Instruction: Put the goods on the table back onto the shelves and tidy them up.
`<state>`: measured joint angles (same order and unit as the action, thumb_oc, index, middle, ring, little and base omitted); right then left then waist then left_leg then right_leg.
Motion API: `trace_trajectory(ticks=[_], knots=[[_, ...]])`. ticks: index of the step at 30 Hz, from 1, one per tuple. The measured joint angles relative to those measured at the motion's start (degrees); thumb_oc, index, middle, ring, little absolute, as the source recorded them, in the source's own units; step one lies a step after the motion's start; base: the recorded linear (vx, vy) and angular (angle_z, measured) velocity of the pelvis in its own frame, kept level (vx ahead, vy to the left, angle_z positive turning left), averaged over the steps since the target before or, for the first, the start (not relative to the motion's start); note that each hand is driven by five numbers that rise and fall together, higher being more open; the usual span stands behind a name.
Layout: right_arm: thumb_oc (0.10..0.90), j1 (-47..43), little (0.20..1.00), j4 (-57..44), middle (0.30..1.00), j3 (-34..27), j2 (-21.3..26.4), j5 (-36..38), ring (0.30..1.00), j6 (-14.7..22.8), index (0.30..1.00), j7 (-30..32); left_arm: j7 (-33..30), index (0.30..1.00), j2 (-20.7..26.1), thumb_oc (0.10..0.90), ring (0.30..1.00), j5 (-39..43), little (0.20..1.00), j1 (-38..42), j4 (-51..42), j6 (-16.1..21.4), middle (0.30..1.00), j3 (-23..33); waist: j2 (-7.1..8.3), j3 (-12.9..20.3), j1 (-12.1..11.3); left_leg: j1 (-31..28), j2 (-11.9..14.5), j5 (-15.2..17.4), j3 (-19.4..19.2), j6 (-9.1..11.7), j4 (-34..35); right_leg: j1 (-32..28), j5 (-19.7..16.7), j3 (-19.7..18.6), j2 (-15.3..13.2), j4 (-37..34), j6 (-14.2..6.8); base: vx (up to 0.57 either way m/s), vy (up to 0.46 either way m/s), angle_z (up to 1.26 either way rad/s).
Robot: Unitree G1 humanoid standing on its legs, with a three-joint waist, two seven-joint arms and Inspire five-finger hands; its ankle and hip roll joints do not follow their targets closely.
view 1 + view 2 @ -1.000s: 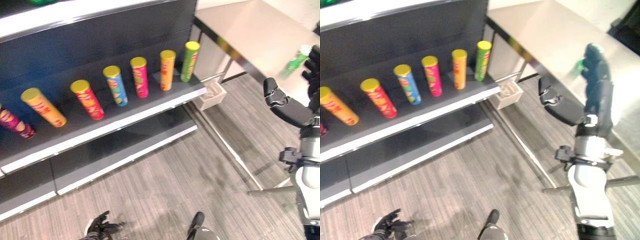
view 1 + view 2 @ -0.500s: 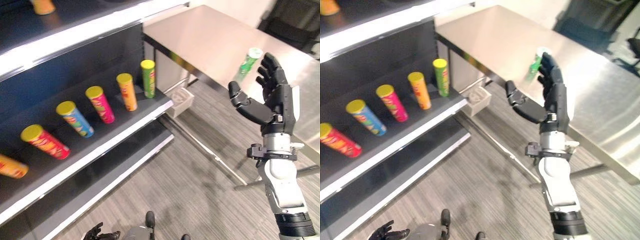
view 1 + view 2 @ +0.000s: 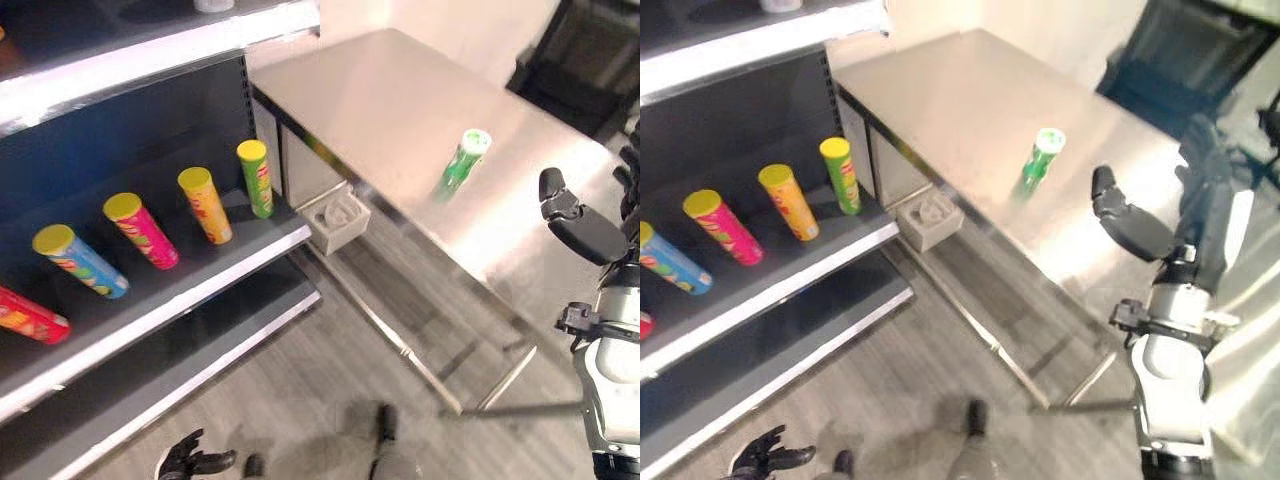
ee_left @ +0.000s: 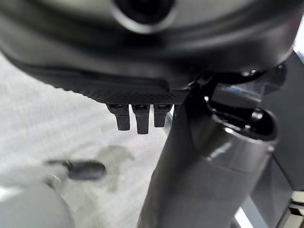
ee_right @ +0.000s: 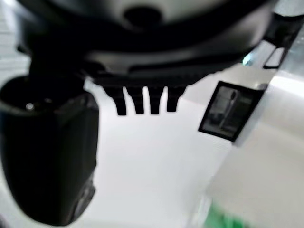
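Note:
A green can with a pale lid (image 3: 460, 165) stands upright on the steel table (image 3: 380, 90), also the green can (image 3: 1040, 160) in the right eye view. My right hand (image 3: 1205, 195) is raised to the right of the can, apart from it, open with straight fingers and the thumb (image 3: 1122, 218) spread, holding nothing. In its wrist view the fingertips (image 5: 142, 105) are straight and a green blur (image 5: 221, 219) shows past them. My left hand (image 3: 190, 462) hangs low by the floor, open and empty.
A dark shelf (image 3: 200, 282) on the left carries several upright cans: green (image 3: 256, 178), orange (image 3: 205, 205), pink (image 3: 140, 230), blue (image 3: 80, 262), red (image 3: 25, 318). A small white box (image 3: 335, 215) sits under the table's near corner. A dark chair (image 3: 580, 60) stands behind the table.
The camera has swung right, bringing more of the table into view. My right hand, which overlapped the green can before, now sits farther to the right of it.

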<state>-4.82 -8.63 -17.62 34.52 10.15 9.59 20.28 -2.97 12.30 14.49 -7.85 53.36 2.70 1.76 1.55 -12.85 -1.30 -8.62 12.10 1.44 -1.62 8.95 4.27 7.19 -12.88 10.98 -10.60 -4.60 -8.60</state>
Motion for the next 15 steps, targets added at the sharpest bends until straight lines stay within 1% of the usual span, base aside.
trace_trajectory(ticks=[1,2,3,4,5,6,7,8,9,10,11,12,13,14,15], knots=[[0.8,-0.8,0.9,1.2,0.9,0.2,1.8,0.1,0.9,-0.2,0.9,-0.3,-0.1,0.9,-2.2,0.8,0.9,0.1,0.9,0.0,-0.8,0.1,0.9,0.0,-1.72,0.1,0.1,0.7,2.3,-0.7,0.1,0.3,-1.1,-0.2,1.1,1.4,2.1,0.6,0.9,0.1,-0.217,0.1],[0.8,-0.7,0.9,1.4,0.9,0.2,3.9,0.3,0.9,-0.9,0.9,-0.6,0.0,0.9,-3.4,0.8,0.9,0.3,0.9,-0.1,-2.2,0.0,0.9,-1.3,-2.39,0.2,-0.2,1.5,3.9,-1.6,-0.6,0.2,-3.0,-0.4,1.8,1.8,3.8,0.5,2.0,0.1,-0.311,0.03],[0.8,-0.8,0.9,1.3,0.9,0.2,5.3,0.4,0.9,-0.8,0.9,-1.0,0.3,0.9,-4.0,0.8,0.9,1.2,0.9,-0.2,-3.4,-0.1,0.9,-1.5,-1.97,0.0,-0.6,2.1,4.8,-2.6,-1.1,-0.3,-4.0,-0.5,1.9,1.7,4.6,0.4,3.0,0.07,-0.317,-0.12],[0.8,-1.1,0.9,1.3,0.9,0.2,6.1,0.4,0.9,-0.6,0.9,-1.4,0.8,0.9,-4.1,0.8,0.9,1.2,0.9,-0.1,-4.3,0.0,0.9,-1.8,-1.52,-0.2,-0.7,2.5,5.1,-4.4,-1.1,-0.5,-5.2,-0.7,2.1,1.9,5.6,0.3,3.9,0.08,-0.397,0.02],[0.8,-1.6,0.9,2.4,0.9,0.5,6.1,0.5,0.9,0.2,0.9,-1.4,0.9,0.9,-4.1,0.8,0.9,1.3,0.9,0.1,-4.5,0.2,0.9,-1.7,-1.04,-0.4,0.1,4.3,6.0,-5.5,-0.1,1.1,-7.7,-1.0,3.7,2.9,6.2,1.0,4.2,-0.01,-0.246,0.25],[0.8,-1.1,0.9,3.0,0.9,0.4,5.9,1.1,0.9,0.3,0.9,-1.4,1.0,0.9,-3.6,0.8,0.9,1.3,0.9,0.1,-4.9,0.2,0.9,-2.2,-0.6,-0.6,0.7,6.5,6.5,-6.3,1.0,1.8,-10.7,-1.6,4.6,3.6,6.6,1.2,4.9,-0.04,-0.216,0.54],[0.8,0.1,0.9,3.0,0.9,-0.3,5.9,2.0,0.9,0.3,0.9,-1.4,1.1,0.9,-2.5,0.8,0.9,1.2,0.9,0.3,-6.0,0.1,0.9,-3.4,0.26,-1.1,0.9,9.5,6.7,-8.2,1.7,3.8,-14.9,-2.4,5.3,4.9,6.7,1.2,5.4,-0.07,-0.123,0.58],[0.8,0.6,0.9,3.0,0.9,-0.6,5.7,2.4,0.9,0.3,0.9,-1.4,1.2,0.9,-1.7,0.8,0.9,1.3,0.9,0.3,-7.0,0.1,0.9,-3.8,0.94,-1.3,0.7,11.4,6.5,-9.2,2.3,4.2,-18.4,-2.6,5.8,5.4,6.6,1.3,6.4,0.02,-0.075,0.57],[0.8,0.4,0.9,3.4,0.9,-1.5,4.8,3.0,0.9,0.6,0.9,-1.3,1.1,0.9,-0.3,0.8,0.9,1.3,0.9,1.0,-8.7,0.5,0.9,-4.0,2.73,-2.3,0.8,18.4,5.3,-8.7,3.1,3.9,-28.1,-2.7,5.9,6.1,5.6,0.8,7.7,0.04,0.005,0.27],[0.8,-0.2,0.9,3.5,0.9,-1.2,4.4,3.9,0.9,0.6,0.9,-1.5,1.1,0.9,0.7,0.8,0.9,1.3,0.9,1.8,-9.0,0.9,0.9,-3.9,3.65,-2.9,-0.9,21.0,1.6,-4.1,5.7,4.5,-28.3,-2.9,5.7,5.9,4.8,-0.2,8.0,0.12,0.116,0.16],[0.8,-0.7,0.9,3.4,0.9,-0.3,5.3,4.4,0.9,0.5,0.9,-2.5,1.1,0.9,0.6,0.8,0.9,1.4,0.9,2.0,-8.7,0.5,0.9,-4.6,2.35,-3.5,-1.1,21.9,-2.6,-2.9,5.2,2.3,-18.3,-3.4,6.0,6.6,5.4,-0.8,8.1,0.17,0.226,-0.03],[0.8,-0.8,0.9,3.8,0.9,0.0,5.2,4.7,0.9,1.0,0.9,-2.6,1.1,0.9,0.6,0.8,0.9,1.2,0.9,1.7,-8.2,0.5,0.9,-5.5,0.39,-3.7,-1.2,21.9,-4.4,-3.0,4.0,1.7,-13.9,-4.5,6.3,6.8,5.8,-1.2,7.5,0.2,0.262,0.13],[0.8,-0.8,0.9,5.2,0.9,0.5,5.2,5.5,0.9,1.6,0.9,-2.7,1.2,0.9,0.3,0.8,0.9,1.2,0.9,2.6,-6.7,0.3,0.9,-6.5,0.15,-4.1,0.0,21.3,-5.5,-3.3,1.0,-0.5,-10.3,-5.0,7.2,7.6,5.9,-1.2,6.5,0.18,0.202,0.06],[0.8,-1.8,0.9,6.9,0.9,2.5,5.4,7.8,0.9,0.7,0.9,-4.0,1.3,0.9,0.8,0.8,0.9,1.2,0.9,2.8,-5.3,-0.4,0.9,-7.8,-0.99,-3.7,0.5,19.3,-6.6,-3.9,0.7,-1.4,-3.5,-5.5,7.6,7.0,6.0,-0.7,6.4,0.14,0.153,-0.03],[0.8,-1.8,0.9,7.1,0.9,3.3,5.4,8.9,0.9,0.3,0.9,-4.3,1.3,0.9,0.9,0.8,0.9,1.2,0.9,2.9,-5.0,-0.7,0.9,-8.2,-1.12,-3.7,0.3,18.4,-7.1,-4.2,1.2,-1.8,-1.9,-5.4,7.7,6.2,6.1,-0.4,6.5,0.1,0.119,-0.51]])
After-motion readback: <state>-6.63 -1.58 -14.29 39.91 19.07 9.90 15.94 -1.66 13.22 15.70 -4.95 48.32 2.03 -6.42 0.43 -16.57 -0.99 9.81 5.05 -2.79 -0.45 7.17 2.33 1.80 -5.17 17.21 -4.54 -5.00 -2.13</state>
